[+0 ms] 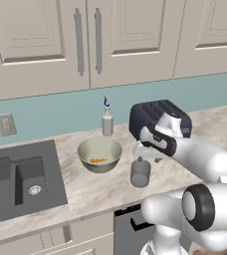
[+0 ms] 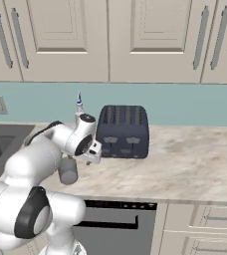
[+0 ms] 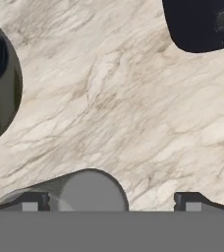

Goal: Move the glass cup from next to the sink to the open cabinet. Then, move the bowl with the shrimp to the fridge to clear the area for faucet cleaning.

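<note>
- Left base view: you saw the glass cup (image 1: 140, 172) standing upright on the marble tabletop (image 1: 85, 191), just right of the bowl with the shrimp (image 1: 99, 154) and well right of the sink (image 1: 21, 179). The tool (image 1: 144, 151) hung behind and slightly right of the cup, so the coming move looked like a short descent with a sideways shift toward the cup. The wrist hid the fingertips here, so you could not read their spread. The spray bottle (image 1: 107, 119) stood behind the bowl and the dark toaster (image 1: 158, 117) behind the arm.
- Right base view: you saw the cup (image 2: 68, 171) below and slightly left of the tool (image 2: 91, 155), partly masked by the forearm; the bowl was hidden behind the arm, and the fingers were hard to make out.
- Hand view: you saw the two fingertips (image 3: 33, 201) set wide apart with the cup's top between them, not yet gripped. The cup (image 3: 87, 191) lay at the bottom edge, nearer the left tip and cut off below; the bowl (image 3: 1, 83) was cropped at left, the toaster (image 3: 202, 24) at upper right.
</note>
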